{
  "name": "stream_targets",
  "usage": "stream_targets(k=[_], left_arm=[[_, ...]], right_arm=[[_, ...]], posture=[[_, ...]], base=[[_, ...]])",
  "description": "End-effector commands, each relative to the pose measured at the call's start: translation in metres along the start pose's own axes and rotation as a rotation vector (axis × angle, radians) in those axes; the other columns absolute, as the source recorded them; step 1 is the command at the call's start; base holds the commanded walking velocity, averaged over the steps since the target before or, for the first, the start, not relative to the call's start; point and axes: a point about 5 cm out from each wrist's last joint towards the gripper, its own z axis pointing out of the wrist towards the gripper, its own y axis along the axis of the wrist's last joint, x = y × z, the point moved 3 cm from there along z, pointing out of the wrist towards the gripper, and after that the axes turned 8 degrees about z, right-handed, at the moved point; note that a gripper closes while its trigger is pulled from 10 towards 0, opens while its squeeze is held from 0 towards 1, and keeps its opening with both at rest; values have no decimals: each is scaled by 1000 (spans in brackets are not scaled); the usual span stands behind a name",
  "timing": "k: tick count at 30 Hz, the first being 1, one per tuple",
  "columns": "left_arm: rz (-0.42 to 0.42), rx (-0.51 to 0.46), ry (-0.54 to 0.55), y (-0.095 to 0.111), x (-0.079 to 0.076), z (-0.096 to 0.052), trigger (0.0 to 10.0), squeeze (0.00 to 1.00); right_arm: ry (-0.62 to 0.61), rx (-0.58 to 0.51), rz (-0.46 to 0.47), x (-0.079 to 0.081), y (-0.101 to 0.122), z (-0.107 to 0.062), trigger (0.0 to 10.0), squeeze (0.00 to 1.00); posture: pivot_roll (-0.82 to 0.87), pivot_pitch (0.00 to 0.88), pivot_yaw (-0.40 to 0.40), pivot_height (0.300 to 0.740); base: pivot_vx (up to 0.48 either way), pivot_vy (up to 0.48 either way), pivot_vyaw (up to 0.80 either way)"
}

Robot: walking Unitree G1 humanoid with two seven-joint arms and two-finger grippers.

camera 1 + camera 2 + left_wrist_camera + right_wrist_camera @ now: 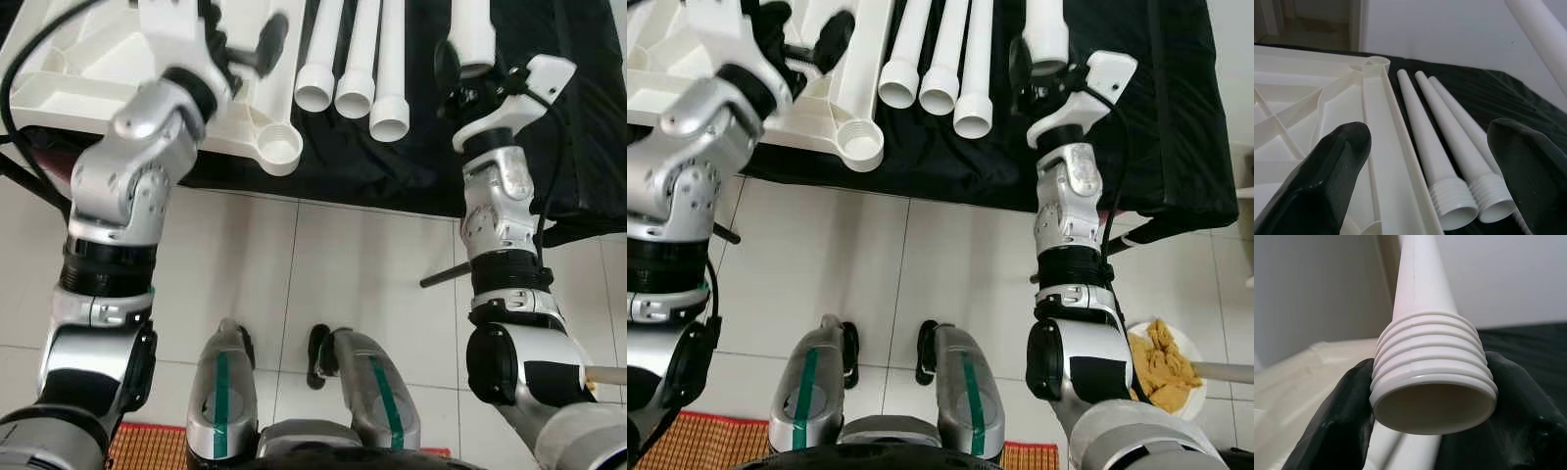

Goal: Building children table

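Nearest the head camera, the robot's two silver legs (294,392) with green stripes stand on a pale tiled floor (323,255); a strip of orange woven mat (147,446) lies at the lower edge, and a white dish of yellowish cloth (1164,370) sits on the floor by the right arm. Beyond the tiles, a black cloth (392,166) covers the worktop that carries the task's parts. On its left side lies the white tabletop (118,49), upside down with its ribbed underside showing; a round threaded socket (280,149) at its near corner lies just inside the cloth's edge. Just beside it on the right, three white table legs (355,69) lie parallel, touching one another, their threaded open ends toward the robot. The left hand (1425,171) hovers over the tabletop's right edge, its two black fingers (1327,181) spread apart with nothing between them. To the right of the three legs, well apart from them, the right hand (1432,396) pinches a fourth table leg (1430,357) at its threaded collar, one finger pressed on each side; the leg's open end faces the wrist camera and its shaft runs away from the robot, over the black cloth.
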Motion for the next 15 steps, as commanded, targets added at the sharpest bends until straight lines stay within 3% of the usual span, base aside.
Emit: stream_targets(k=[1,5,8,15], left_arm=[[-21,-28,-281,1,-24,-1,10000,0],[-64,-30,-353,5,-29,2,10000,0],[-168,-46,-400,10,-31,3,10000,0],[-173,-43,-456,10,-34,5,10000,0]], right_arm=[[27,5,21,4,-2,-3,10000,0],[91,4,34,13,1,-6,10000,0],[144,27,43,21,-3,-12,10000,0],[198,57,67,31,-8,-19,10000,0]], posture=[[63,27,-72,740],[60,20,-60,740],[58,11,-52,740],[57,4,-47,740]], base=[[0,0,0],[0,0,0],[0,0,0],[0,0,0]])
